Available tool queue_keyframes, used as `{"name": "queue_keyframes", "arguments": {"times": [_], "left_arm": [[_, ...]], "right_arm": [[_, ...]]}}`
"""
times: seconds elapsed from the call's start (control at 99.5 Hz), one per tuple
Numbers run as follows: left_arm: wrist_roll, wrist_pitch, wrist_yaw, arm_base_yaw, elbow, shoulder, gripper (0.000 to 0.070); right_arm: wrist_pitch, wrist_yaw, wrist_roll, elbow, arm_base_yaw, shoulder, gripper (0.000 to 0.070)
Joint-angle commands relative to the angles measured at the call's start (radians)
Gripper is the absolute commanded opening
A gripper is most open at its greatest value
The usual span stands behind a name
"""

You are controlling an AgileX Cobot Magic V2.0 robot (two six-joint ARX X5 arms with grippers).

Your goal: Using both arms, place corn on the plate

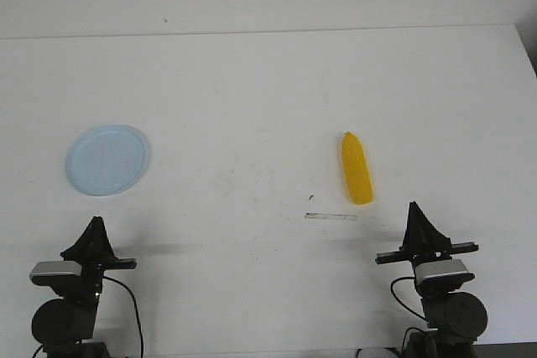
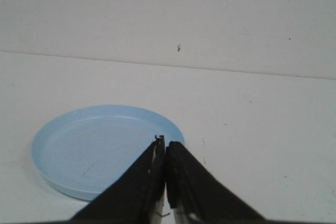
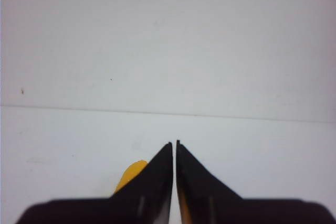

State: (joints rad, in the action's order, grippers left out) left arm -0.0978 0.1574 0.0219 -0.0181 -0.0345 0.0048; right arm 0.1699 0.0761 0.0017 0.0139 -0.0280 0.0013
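Note:
The yellow corn (image 1: 357, 168) lies on the white table right of centre, its tapered end pointing away from me. The pale blue plate (image 1: 107, 159) rests at the left, with nothing on it. My left gripper (image 1: 96, 225) sits shut near the front edge, just short of the plate (image 2: 102, 148), holding nothing (image 2: 165, 141). Near the front right, my right gripper (image 1: 414, 210) is shut and holds nothing, a little short of the corn and to its right. In the right wrist view the fingers (image 3: 174, 144) hide most of the corn (image 3: 131, 174).
A thin clear strip (image 1: 331, 216) lies on the table just in front of the corn. The table's far edge meets a white wall. The two motor bases (image 1: 59, 316) (image 1: 453, 312) stand at the front edge.

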Motion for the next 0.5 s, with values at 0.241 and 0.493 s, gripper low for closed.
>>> {"name": "queue_keyframes", "arguments": {"times": [0.241,0.493], "left_arm": [[-0.008,0.017,-0.004,0.0,0.021,-0.002,0.0001],[-0.055,0.049,-0.005,0.0,0.021,-0.002,0.0001]], "right_arm": [[0.011,0.001,0.008,-0.001,-0.002,0.0,0.0007],[0.011,0.001,0.008,-0.001,-0.002,0.0,0.0007]]}}
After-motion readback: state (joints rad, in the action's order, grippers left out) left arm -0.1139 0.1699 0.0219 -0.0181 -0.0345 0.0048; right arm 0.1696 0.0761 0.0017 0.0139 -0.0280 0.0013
